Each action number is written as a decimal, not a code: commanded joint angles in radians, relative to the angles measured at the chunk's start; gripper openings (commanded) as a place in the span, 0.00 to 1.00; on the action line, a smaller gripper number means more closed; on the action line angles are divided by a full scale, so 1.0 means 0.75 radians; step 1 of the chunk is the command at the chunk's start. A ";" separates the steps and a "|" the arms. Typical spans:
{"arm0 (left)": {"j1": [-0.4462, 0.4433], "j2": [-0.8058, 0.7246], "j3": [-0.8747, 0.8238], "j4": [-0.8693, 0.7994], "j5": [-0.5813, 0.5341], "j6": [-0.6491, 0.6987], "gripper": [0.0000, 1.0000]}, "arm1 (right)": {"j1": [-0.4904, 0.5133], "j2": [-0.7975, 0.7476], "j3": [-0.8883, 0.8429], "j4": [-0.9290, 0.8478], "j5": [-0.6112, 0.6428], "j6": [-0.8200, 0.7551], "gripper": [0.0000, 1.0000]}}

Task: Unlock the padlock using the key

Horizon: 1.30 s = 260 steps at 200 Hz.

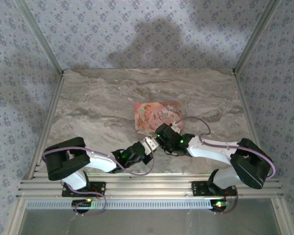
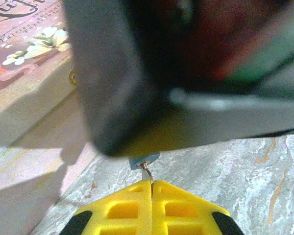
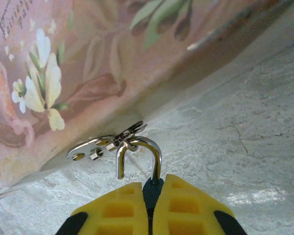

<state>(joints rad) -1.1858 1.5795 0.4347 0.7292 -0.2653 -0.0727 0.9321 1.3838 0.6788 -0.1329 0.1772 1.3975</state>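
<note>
The two arms are meeting over the near middle of the tabletop (image 1: 98, 98), just in front of the pink box (image 1: 157, 115), and the work is sitting just past the turning step of the unlock.

The right pincer (image 3: 152, 185) is clamping its yellow fingers tight on the padlock (image 3: 158, 164). The dark blue body is sitting squeezed between the pads and the silver shackle (image 3: 137, 143) is standing up out of them toward the box wall. The box's small metal clasp (image 3: 95, 147) is holding the shackle's bend and lying close against the foot of the box.

The left pincer (image 2: 152, 183) is pressing its fingers together on the key (image 2: 147, 174). This thin pale sliver is running from the fingertips up into the underside of the blue lock body, right beneath the blurred bulk of the other arm. So the key is looking seated in the keyhole, with the lock held off the tabletop between the two arms.

In the right wrist view the shackle's left leg is ending in open air beside the finger, which means it is already sprung.

The next move is calling for the left pincer to open and let go of the key while the right arm is holding the body steady. Any sideways pull is risking a bent key or a slip from the pads.
</note>
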 commanded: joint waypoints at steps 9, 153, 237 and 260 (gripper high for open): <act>0.002 -0.060 -0.013 -0.033 0.008 -0.012 0.04 | 0.011 -0.038 0.018 -0.010 0.023 -0.018 0.00; 0.143 -0.661 -0.188 -0.457 -0.012 -0.286 0.65 | -0.124 -0.391 -0.257 0.020 0.079 0.024 0.00; 0.147 -0.887 -0.258 -0.603 -0.054 -0.283 0.66 | -0.138 -0.230 -0.153 -0.024 0.178 0.057 0.00; 0.150 -0.962 -0.275 -0.661 -0.062 -0.281 0.66 | -0.152 -0.213 -0.153 -0.012 0.197 0.050 0.00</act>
<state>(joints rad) -1.0798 0.9150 0.2512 0.2939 -0.2852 -0.2825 0.8314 1.2129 0.5415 -0.1307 0.2642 1.4189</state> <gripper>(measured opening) 0.656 0.054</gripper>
